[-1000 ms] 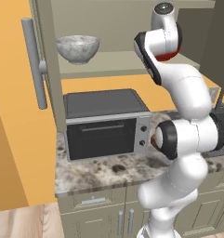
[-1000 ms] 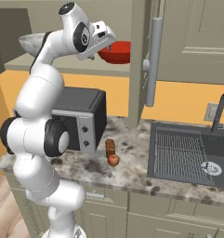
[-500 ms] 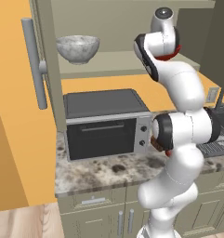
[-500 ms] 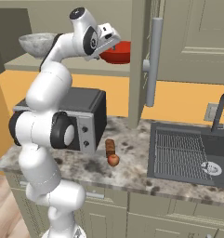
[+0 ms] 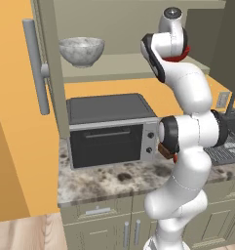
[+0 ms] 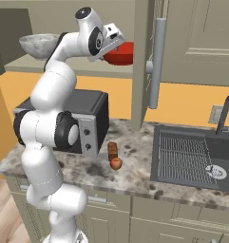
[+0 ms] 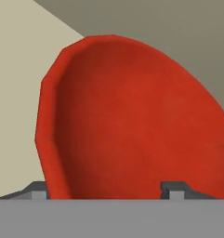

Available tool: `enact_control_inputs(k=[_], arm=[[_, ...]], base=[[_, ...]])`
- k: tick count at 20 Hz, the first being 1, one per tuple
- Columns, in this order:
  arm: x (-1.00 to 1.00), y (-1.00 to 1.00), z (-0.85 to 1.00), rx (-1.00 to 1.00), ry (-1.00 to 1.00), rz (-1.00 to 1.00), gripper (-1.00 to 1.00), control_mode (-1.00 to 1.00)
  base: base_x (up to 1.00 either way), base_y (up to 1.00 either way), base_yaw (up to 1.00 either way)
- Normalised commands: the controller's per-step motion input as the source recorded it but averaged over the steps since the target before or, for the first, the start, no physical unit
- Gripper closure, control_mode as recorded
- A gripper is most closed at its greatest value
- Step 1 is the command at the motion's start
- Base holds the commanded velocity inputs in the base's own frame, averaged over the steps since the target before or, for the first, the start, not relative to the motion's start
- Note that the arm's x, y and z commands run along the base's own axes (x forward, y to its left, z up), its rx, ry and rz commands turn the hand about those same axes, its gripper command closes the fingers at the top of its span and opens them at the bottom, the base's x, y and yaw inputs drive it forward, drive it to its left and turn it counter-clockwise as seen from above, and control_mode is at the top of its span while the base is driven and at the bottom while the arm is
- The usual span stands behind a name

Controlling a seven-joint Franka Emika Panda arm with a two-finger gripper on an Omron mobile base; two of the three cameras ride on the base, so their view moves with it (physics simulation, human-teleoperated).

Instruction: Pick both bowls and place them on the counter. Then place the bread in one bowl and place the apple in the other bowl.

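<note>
Reaching into the upper cabinet shelf, the gripper sets its wide jaws astride the red bowl's near rim; next it must close and lift.

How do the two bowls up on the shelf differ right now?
The red bowl is glossy, plain and shallow; the marbled bowl is grey-white, stone-look and deeper. The red bowl has the end effector at it, with its rim between the fingertips in the hand view; the marbled bowl stands free, apart from the arm. Both are round, sit on the cabinet shelf, and are not yet on the counter.
</note>
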Motion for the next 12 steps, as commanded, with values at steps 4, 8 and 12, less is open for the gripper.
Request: enact_control_inputs(k=[4,8,12], arm=[[0.0,-0.02,-0.22,0.0,0.0,0.0,1.0,-1.0],[-0.4,0.01,-0.16,-0.02,-0.06,0.03,1.0,-1.0],[-1.0,0.41,-0.12,-0.07,-0.19,0.07,1.0,-1.0]], base=[[0.0,0.0,0.0],[0.0,0.0,0.0],[0.0,0.0,0.0]])
